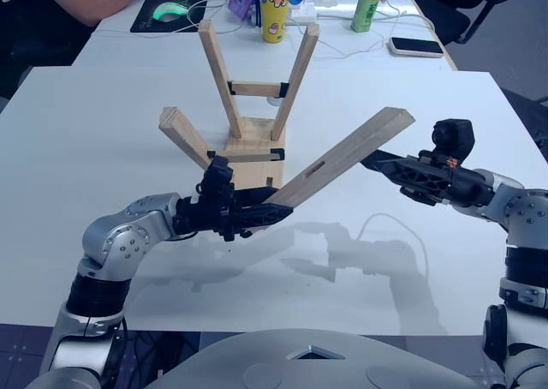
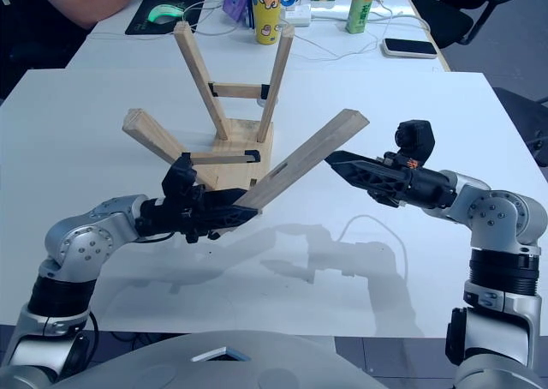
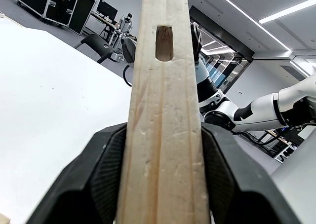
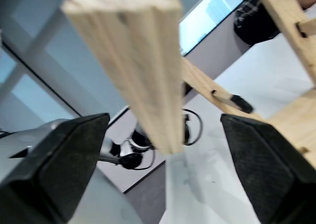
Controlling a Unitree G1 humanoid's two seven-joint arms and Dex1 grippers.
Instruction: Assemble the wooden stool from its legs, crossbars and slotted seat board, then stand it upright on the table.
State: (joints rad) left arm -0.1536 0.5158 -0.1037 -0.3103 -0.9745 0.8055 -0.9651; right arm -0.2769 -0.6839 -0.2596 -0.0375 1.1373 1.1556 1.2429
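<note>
The part-built stool lies upside down on the white table point(image 1: 103, 149). Its seat board point(image 1: 254, 134) carries two legs point(image 1: 218, 68) pointing up, joined by a crossbar point(image 1: 255, 89). A third leg point(image 1: 181, 134) leans out to the left. My left gripper point(image 1: 271, 213) is shut on the lower end of a loose slotted leg point(image 1: 342, 159), which slants up to the right. The wrist view has that leg point(image 3: 165, 110) clamped between both fingers point(image 3: 108, 169). My right gripper point(image 1: 372, 159) is open at the leg's upper end point(image 4: 133, 61), with its fingers point(image 4: 59, 160) just short of the wood.
A second table behind holds a yellow cup point(image 1: 275, 12), a green carton point(image 1: 368, 5), a phone point(image 1: 415, 46) and a mouse pad point(image 1: 169, 12). The white table's front half and both sides are bare.
</note>
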